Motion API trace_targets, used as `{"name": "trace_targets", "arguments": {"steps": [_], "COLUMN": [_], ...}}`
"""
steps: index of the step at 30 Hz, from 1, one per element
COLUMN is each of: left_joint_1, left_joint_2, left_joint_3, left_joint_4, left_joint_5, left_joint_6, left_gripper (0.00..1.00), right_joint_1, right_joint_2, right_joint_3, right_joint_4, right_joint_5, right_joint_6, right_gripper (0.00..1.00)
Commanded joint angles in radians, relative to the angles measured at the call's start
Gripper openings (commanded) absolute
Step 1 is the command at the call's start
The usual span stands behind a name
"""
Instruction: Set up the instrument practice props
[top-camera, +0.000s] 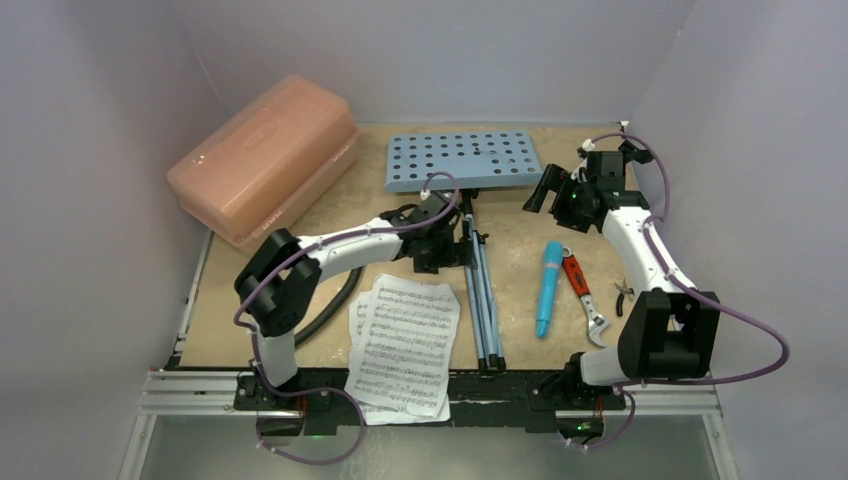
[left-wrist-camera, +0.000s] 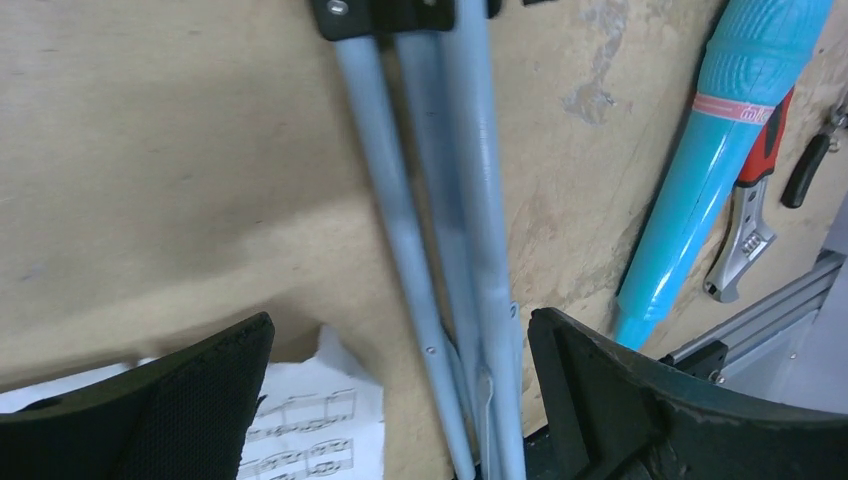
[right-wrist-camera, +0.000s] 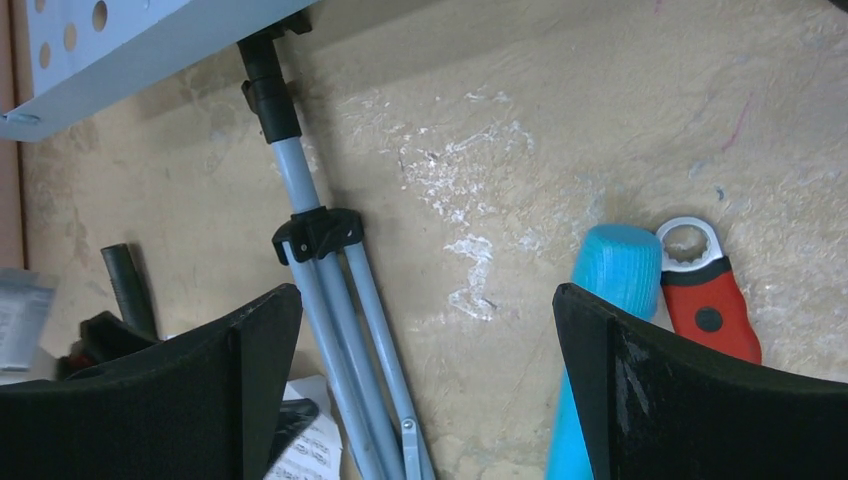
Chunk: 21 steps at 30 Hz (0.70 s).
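The left gripper (left-wrist-camera: 400, 345) and right gripper (right-wrist-camera: 425, 345) are being held wide, empty. The stand (left-wrist-camera: 440, 200) is lying flat, legs between the left fingers (left-wrist-camera: 180, 400); one leg alone being pinched would twist it.

Tripod (top-camera: 484, 300) neck hidden beneath left arm (top-camera: 340, 245), hose (top-camera: 335, 305) partly behind it, microphone (left-wrist-camera: 700, 170) cropped only in the wrist views.

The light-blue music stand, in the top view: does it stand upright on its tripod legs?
No, the music stand lies flat on the table, with its tripod legs folded together.
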Motion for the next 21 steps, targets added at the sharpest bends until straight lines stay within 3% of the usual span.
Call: {"name": "trace_targets", "arguments": {"steps": [1, 8, 21], "left_joint_1": [-0.04, -0.069, -0.084], "left_joint_2": [0.094, 0.253, 0.385], "left_joint_3": [0.143, 0.313, 0.481], "left_joint_4": [-0.097, -0.175, -0.298], "left_joint_5": [-0.03, -0.024, -0.128], "left_joint_6": [0.042, 0.083, 0.201], "left_gripper": [0.98, 0.95, 0.65], "right_joint_1": [0.002, 0.002, 0.003], "right_joint_2": [-0.014, -0.046, -0.039], "right_joint_3": [0.03, 0.022, 0.066], "right_joint_4": [-0.056, -0.046, -0.059], "right_joint_5": [0.009, 0.016, 0.009], "right_joint_6": [0.031, 0.026, 0.0], "right_gripper": [0.98, 0.98, 0.98]}}
